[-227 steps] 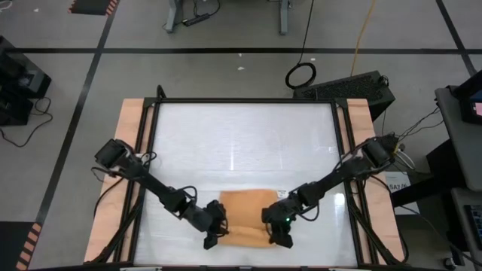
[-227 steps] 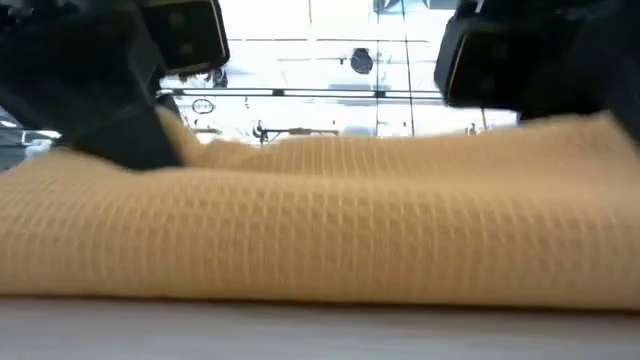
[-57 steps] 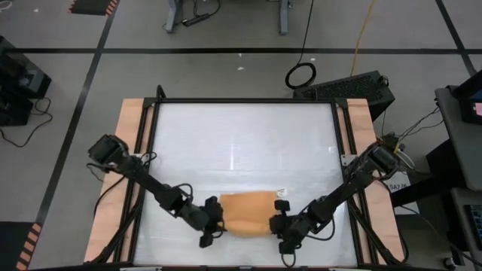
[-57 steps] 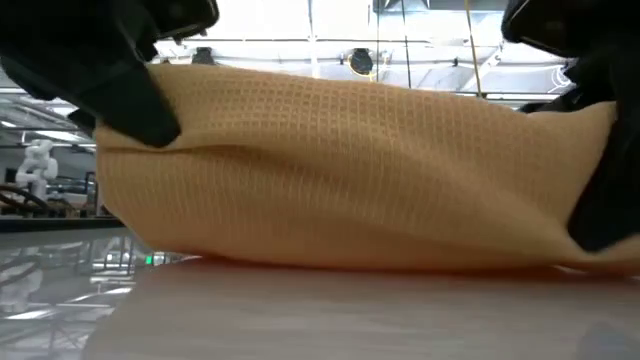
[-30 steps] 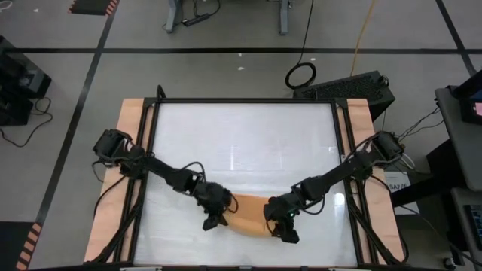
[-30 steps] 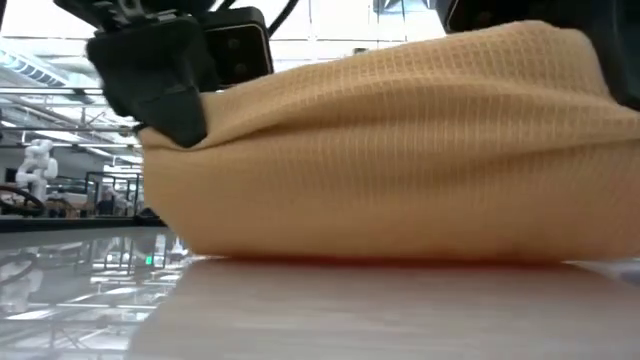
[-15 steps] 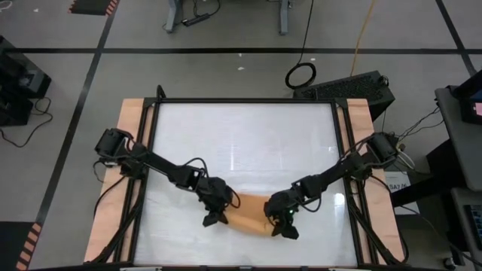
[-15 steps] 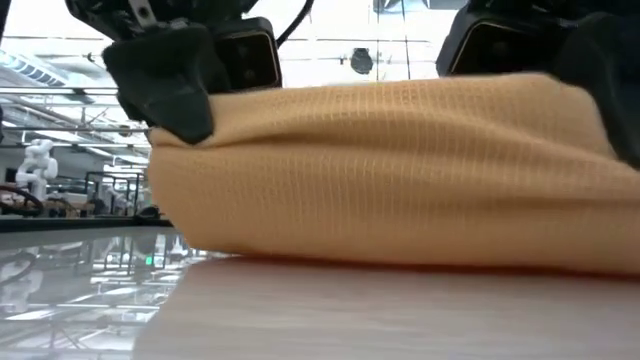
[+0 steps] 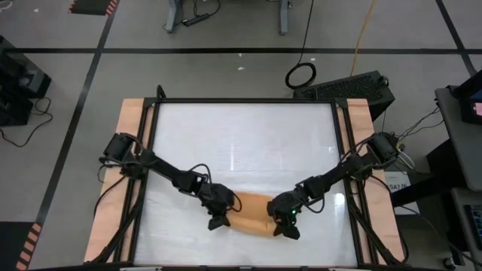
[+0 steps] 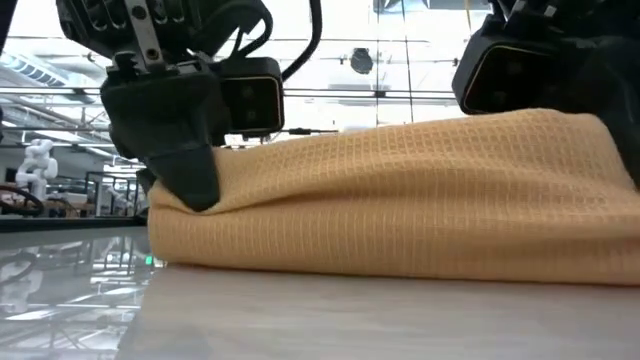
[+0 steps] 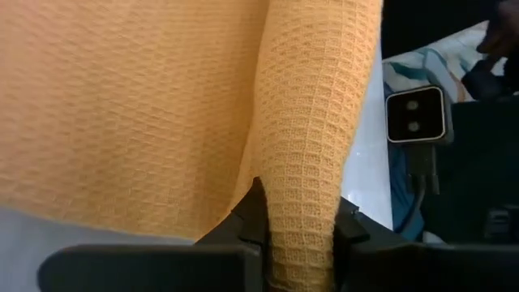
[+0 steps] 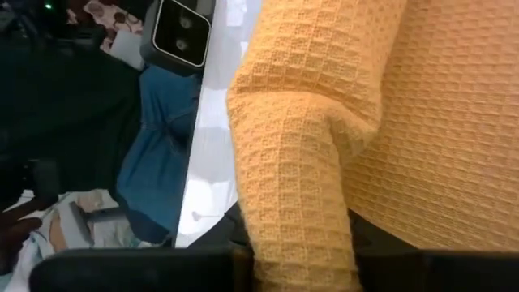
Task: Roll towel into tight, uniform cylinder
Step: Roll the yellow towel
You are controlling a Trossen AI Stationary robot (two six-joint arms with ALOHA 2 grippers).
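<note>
The orange-tan towel lies bunched into a short, thick band near the table's front edge, its underside on the white tabletop. My left gripper is shut on its left end. My right gripper is shut on its right end. Each wrist view shows a raised ridge of waffle cloth running into the fingers. The towel's tag is hidden. My left gripper pinches a raised fold at the towel's left end between its two fingers. The fingers slant down from the far left. The towel rests on the table, slack. My right gripper pinches a raised fold at the towel's right end between its two fingers. It slants down from the far right, and the cloth beyond it lies on the table.
The white tabletop stretches bare toward the far edge inside a black frame with wooden side rails. A small dark camera box stands at the near edge, just in front of the towel.
Both grippers have sunk toward the table with the towel's ends still held, each tipping and rolling a little. The towel's raised upper fold has come down with them, and the bundle now lies lower and flatter on the table.
</note>
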